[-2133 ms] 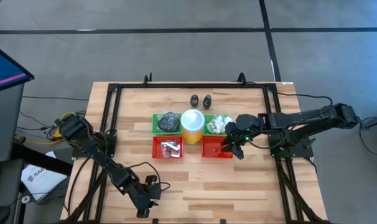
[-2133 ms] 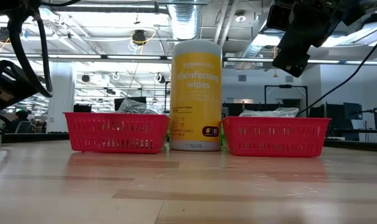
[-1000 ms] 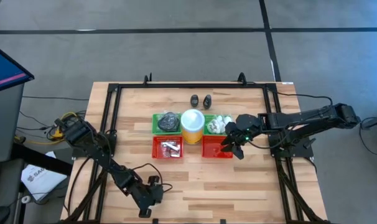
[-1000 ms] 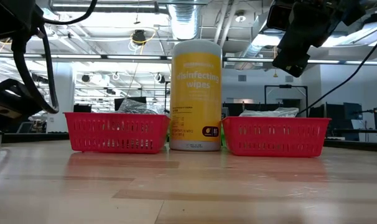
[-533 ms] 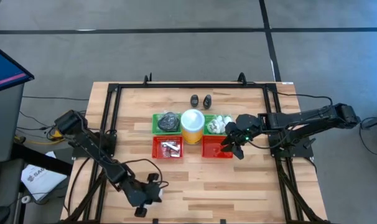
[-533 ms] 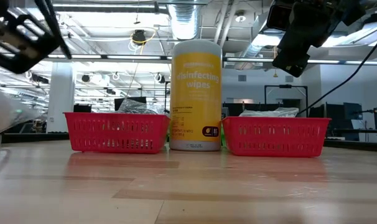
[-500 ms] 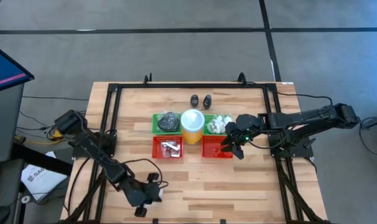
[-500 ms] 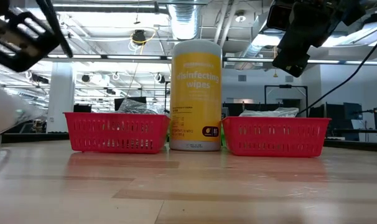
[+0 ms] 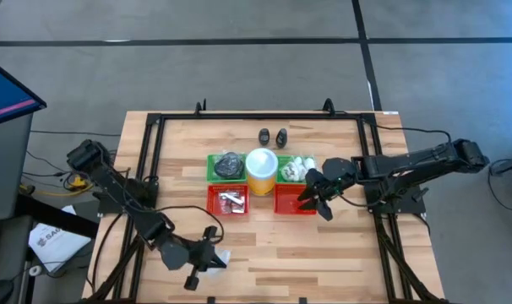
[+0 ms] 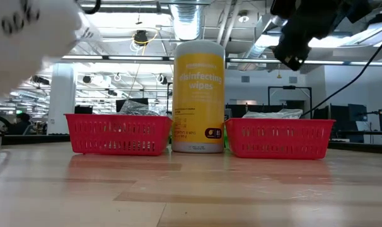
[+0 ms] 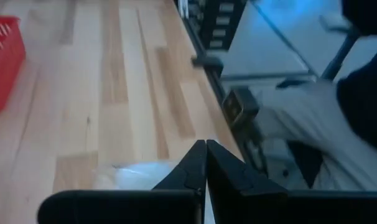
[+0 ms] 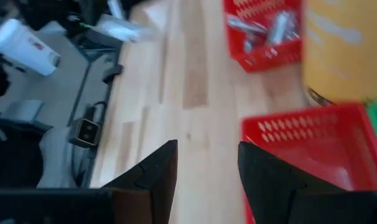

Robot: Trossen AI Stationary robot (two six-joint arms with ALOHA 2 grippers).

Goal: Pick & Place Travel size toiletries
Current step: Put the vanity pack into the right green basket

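Two black bottles (image 9: 272, 136), two red trays (image 9: 227, 209), two green.

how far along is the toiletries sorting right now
Not done yet: dark grey pads and white packets sit in the green trays, silvery tubes in the left red tray. In hand: the left claw is shut on a clear-wrapped packet near the table's front edge. Left: two black bottles stand loose on the table; the right red tray under the open right claw looks empty.

two red trays (image 9: 227, 201), two green trays (image 9: 215, 160), one yellow cylinder (image 9: 261, 171)
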